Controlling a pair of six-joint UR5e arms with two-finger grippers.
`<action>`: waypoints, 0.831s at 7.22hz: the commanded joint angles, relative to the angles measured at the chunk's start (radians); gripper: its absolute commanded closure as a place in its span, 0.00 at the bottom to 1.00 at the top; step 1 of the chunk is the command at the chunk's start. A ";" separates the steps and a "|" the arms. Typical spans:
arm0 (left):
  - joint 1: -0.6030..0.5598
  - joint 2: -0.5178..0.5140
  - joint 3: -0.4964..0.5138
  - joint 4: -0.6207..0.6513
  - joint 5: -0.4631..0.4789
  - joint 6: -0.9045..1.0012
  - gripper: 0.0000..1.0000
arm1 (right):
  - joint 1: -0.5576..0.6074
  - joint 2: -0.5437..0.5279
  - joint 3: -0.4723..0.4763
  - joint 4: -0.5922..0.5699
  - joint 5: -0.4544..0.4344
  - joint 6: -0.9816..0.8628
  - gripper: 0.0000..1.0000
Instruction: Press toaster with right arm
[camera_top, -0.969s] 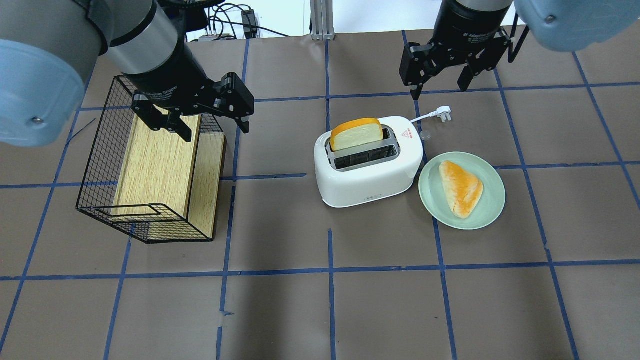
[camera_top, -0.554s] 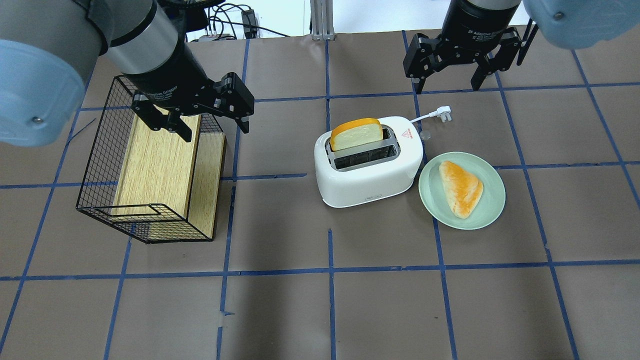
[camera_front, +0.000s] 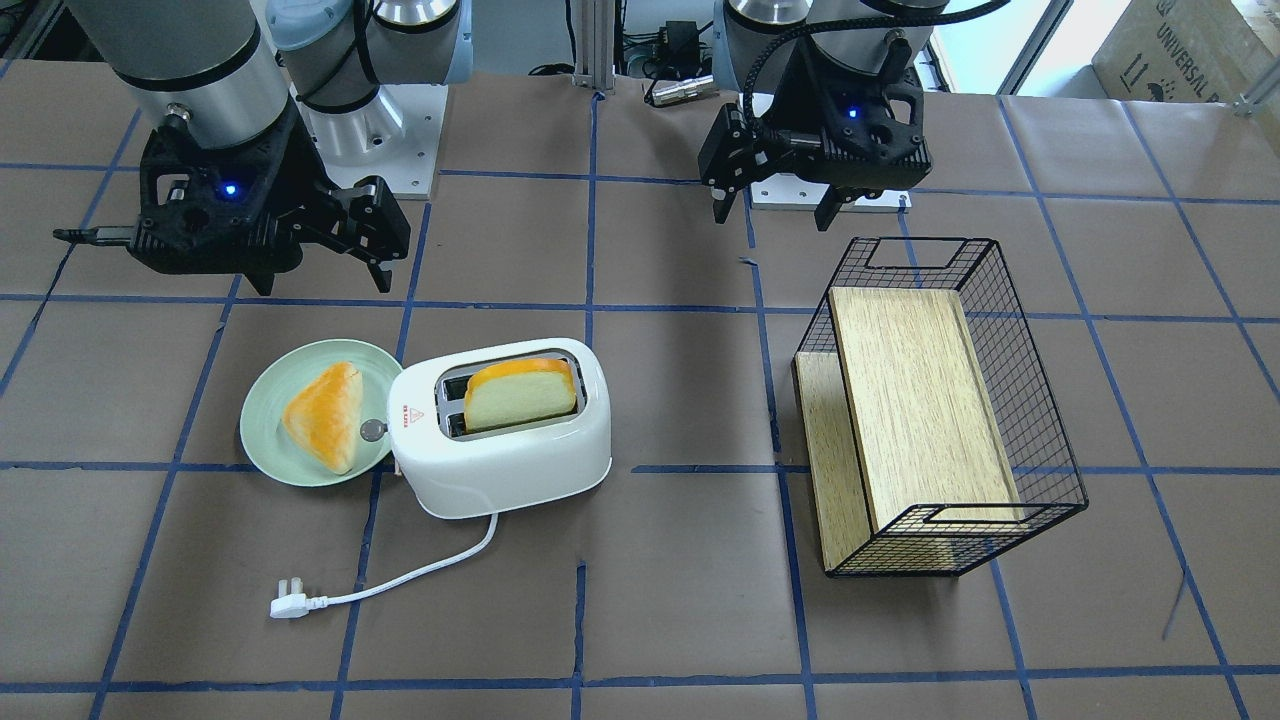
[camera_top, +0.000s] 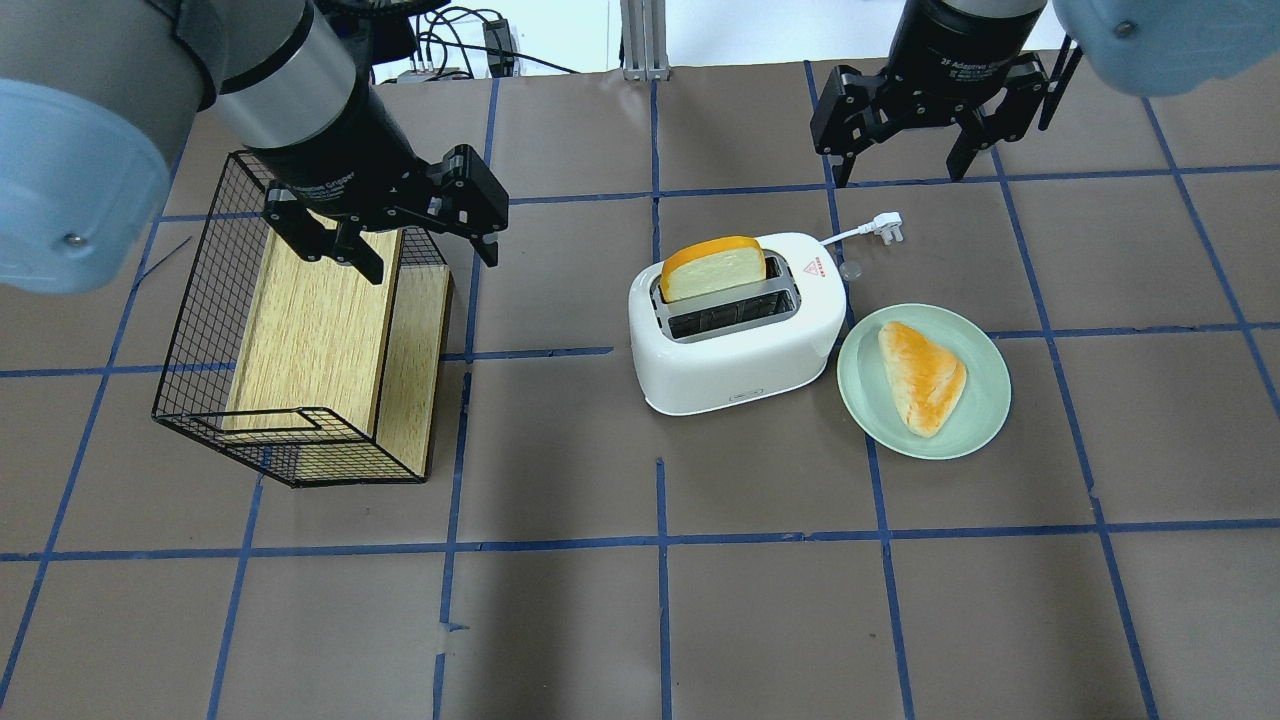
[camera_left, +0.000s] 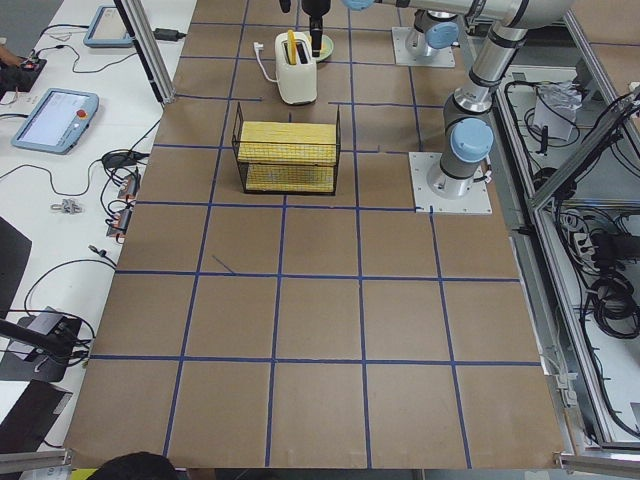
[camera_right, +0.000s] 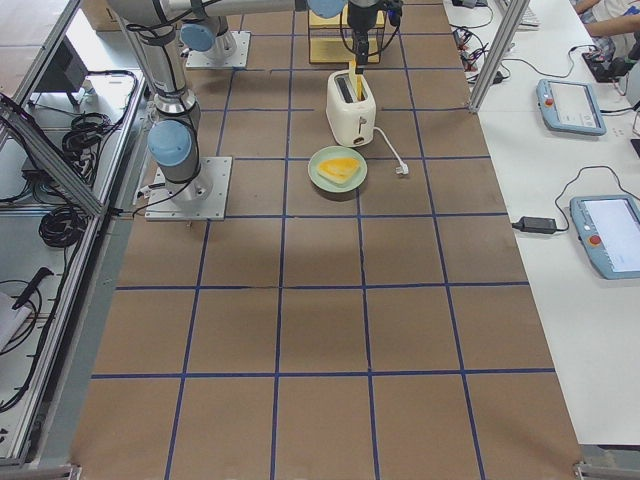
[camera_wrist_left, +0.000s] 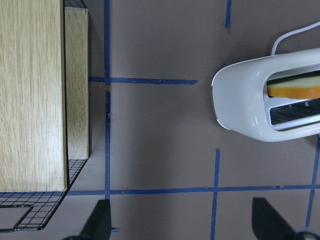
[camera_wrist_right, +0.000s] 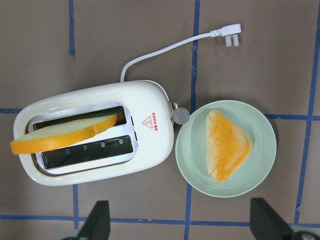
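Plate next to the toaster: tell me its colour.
The plate is plain pale green, with no pattern. The right wrist view shows it best.

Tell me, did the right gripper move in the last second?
Yes. In the overhead view the right gripper has drifted toward the table's far edge and slightly rightward, away from the plug and toaster, which stayed put.
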 joint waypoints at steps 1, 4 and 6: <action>0.000 0.000 0.000 0.000 0.000 0.000 0.00 | -0.004 -0.005 0.003 0.007 -0.002 0.001 0.00; 0.000 0.000 0.002 0.000 0.000 0.000 0.00 | 0.001 -0.005 0.001 0.007 -0.002 0.001 0.00; 0.000 0.000 0.000 0.000 0.000 0.000 0.00 | 0.001 -0.001 0.003 0.005 0.007 -0.001 0.00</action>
